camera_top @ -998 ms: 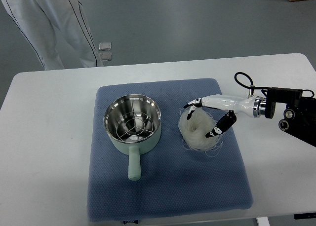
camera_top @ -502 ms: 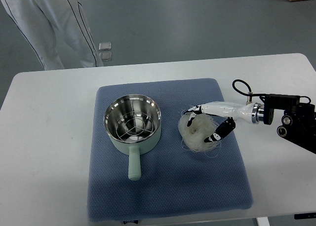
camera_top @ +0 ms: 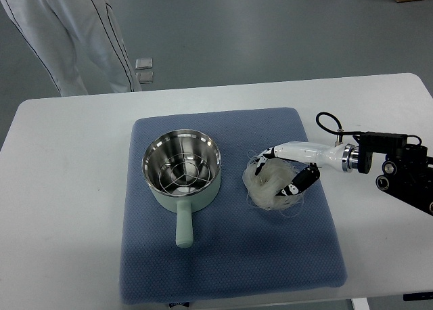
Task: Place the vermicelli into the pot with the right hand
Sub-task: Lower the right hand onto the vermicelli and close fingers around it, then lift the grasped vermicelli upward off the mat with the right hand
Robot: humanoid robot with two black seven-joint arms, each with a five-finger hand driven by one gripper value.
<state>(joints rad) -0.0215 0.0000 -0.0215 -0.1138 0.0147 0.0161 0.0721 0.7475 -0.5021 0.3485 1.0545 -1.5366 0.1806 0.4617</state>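
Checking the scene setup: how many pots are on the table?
1. The pot sits on the blue mat's left half, left of the vermicelli; none appears hidden.

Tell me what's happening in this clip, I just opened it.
The robot's right hand reaches in from the right and has its fingers wrapped around the vermicelli nest, which lies on the blue mat. The mint green pot sits empty to the nest's left on the same mat, handle pointing toward the robot. Nothing is in the pot yet. The left arm is out of view. A person in light clothing stands beyond the white table.
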